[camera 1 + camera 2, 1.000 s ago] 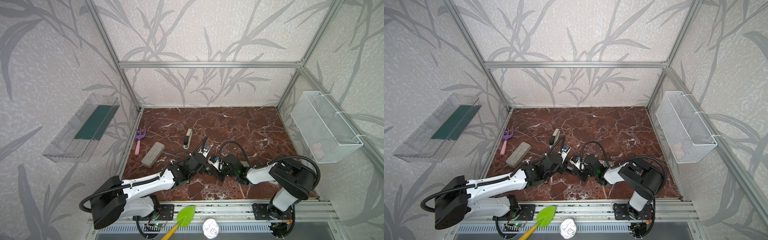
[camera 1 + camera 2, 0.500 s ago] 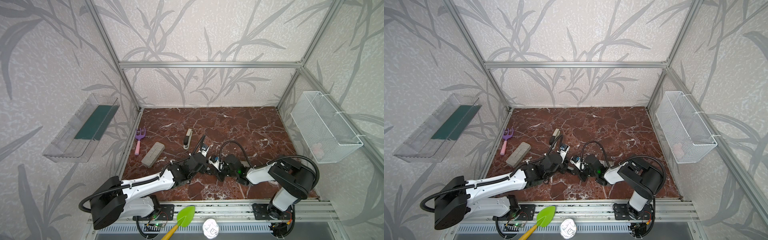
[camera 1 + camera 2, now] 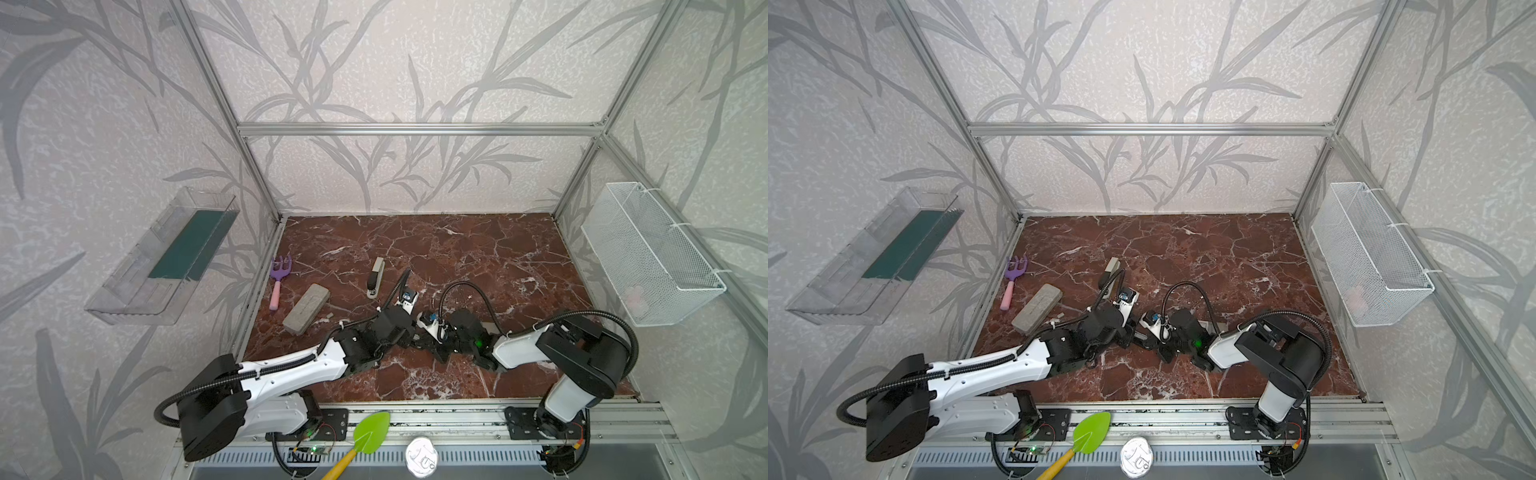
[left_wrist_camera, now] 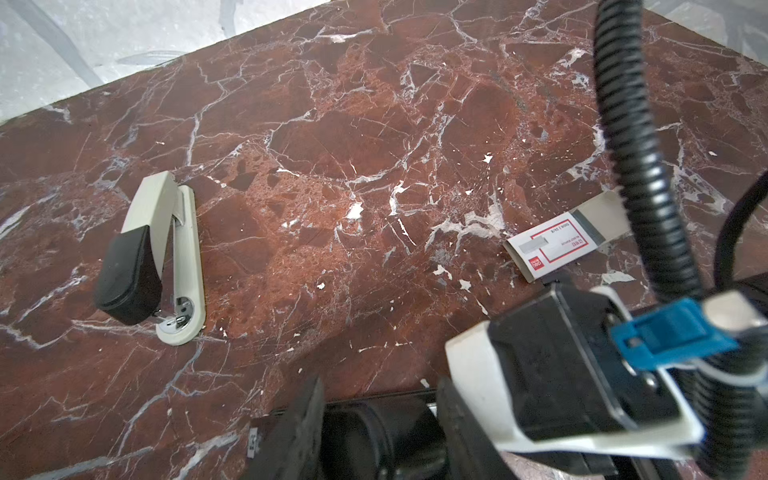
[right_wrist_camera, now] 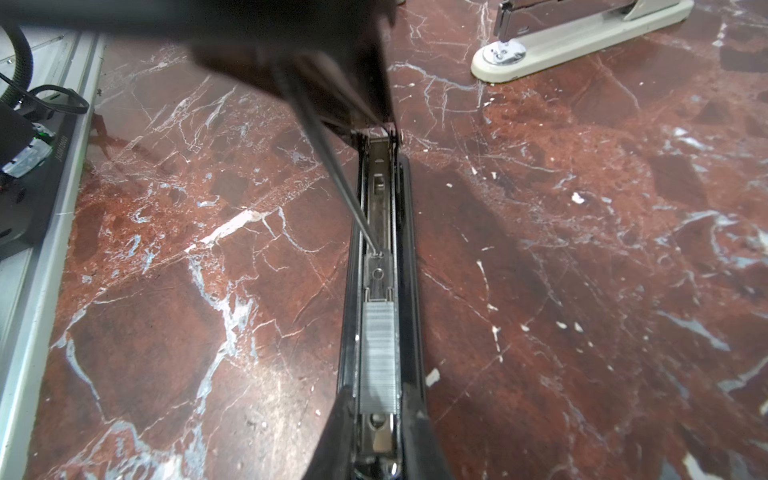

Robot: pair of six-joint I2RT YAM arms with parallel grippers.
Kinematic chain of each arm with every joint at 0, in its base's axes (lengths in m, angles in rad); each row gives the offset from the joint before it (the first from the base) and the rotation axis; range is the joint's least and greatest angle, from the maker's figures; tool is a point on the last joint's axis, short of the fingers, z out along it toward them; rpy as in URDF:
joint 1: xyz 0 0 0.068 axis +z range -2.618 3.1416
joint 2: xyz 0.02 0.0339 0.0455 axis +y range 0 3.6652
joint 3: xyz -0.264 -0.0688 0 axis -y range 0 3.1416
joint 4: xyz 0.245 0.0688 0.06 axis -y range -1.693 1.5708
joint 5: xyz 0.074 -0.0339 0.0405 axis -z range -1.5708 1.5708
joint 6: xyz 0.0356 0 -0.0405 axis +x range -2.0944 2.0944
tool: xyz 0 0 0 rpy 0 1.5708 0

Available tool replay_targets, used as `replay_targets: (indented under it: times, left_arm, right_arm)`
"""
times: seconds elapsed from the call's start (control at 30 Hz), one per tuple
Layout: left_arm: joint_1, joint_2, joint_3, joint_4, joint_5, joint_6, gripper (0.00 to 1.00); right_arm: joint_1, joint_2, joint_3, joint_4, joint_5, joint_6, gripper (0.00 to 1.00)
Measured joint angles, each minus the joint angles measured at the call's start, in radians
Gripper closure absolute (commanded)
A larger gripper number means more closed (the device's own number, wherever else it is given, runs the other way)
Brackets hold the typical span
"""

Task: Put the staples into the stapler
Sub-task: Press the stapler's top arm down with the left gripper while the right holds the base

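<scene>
The black stapler lies open on the marble floor with its silver rail facing up. A grey-silver block of staples sits in the rail near my right gripper, which is shut on the stapler's base, one finger on each side. The raised black lid fills the gap between the fingers of my left gripper, which is part open. In both top views the two grippers meet at the front middle. The white staple box with a red mark lies flat beside the right arm.
A beige-and-black stapler lies behind the grippers. A grey block and a purple toy rake lie at the left. A wire basket hangs on the right wall and a clear tray on the left wall.
My left wrist has shifted slightly to the left. The right arm has stayed still.
</scene>
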Motion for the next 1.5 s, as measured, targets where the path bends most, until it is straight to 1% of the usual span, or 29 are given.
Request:
replay_targets:
  times: [0.27,0.53,0.63,1.03,1.1,1.13,1.23,1.27,1.37,1.5]
  left_arm:
    - [0.021,0.017,-0.002,0.013,0.018,-0.015,0.55]
    - [0.045,0.054,-0.001,0.045,0.071,0.017,0.54]
    - [0.046,0.058,-0.001,0.046,0.084,0.031,0.54]
    - [0.090,0.094,0.011,0.068,0.180,0.055,0.51]
    - [0.103,0.106,0.023,0.048,0.237,0.010,0.49]
    - [0.113,0.116,0.023,0.024,0.296,-0.015,0.48]
    - [0.085,0.154,0.024,-0.044,0.455,-0.042,0.48]
    - [0.076,0.159,0.024,-0.057,0.479,-0.058,0.49]
    - [0.084,0.157,0.034,-0.087,0.542,-0.069,0.49]
    - [0.082,0.124,0.019,-0.117,0.568,-0.085,0.49]
  right_arm:
    - [-0.006,0.047,-0.003,0.084,-0.006,-0.002,1.00]
    - [-0.010,0.161,-0.055,0.365,-0.010,0.037,1.00]
    - [-0.010,0.193,-0.070,0.443,-0.010,0.052,1.00]
    - [-0.008,0.252,-0.090,0.571,-0.005,0.068,1.00]
    - [-0.009,0.259,-0.090,0.598,0.010,0.069,1.00]
    - [-0.011,0.263,-0.089,0.602,0.030,0.071,1.00]
    - [-0.013,0.271,-0.072,0.608,0.077,0.075,1.00]
    - [-0.013,0.271,-0.071,0.605,0.088,0.074,1.00]
    - [-0.015,0.272,-0.071,0.608,0.105,0.075,1.00]
    - [-0.015,0.270,-0.071,0.608,0.121,0.074,1.00]
